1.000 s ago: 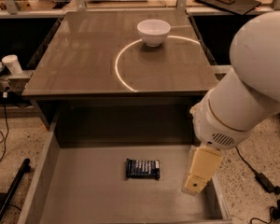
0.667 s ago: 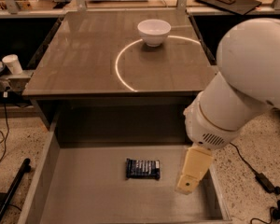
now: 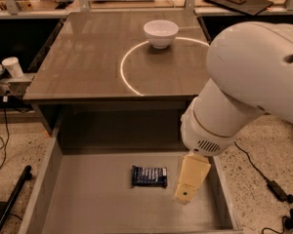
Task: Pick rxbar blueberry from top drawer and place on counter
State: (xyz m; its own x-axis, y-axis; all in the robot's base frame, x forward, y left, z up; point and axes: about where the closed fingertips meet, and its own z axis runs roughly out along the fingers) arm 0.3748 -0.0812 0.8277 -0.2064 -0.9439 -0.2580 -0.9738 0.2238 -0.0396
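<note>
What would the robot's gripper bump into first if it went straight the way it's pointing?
Probably the bare floor of the top drawer, just right of the rxbar blueberry. The gripper points down beside the bar, not onto it, though depth is hard to judge.

Counter point(image 3: 83, 57) w/ bowl point(image 3: 160, 33); claw point(image 3: 186, 193) over drawer point(image 3: 88, 199)

I can't read any text from here. The rxbar blueberry point(image 3: 149, 176), lying flat on the floor of the top drawer point(image 3: 88, 199), has pale lettering across its dark blue wrapper, but I can't make out a single word or number in it. The gripper point(image 3: 186, 193) hangs over the drawer just to the right of the bar, and nothing on it reads as a label either.
</note>
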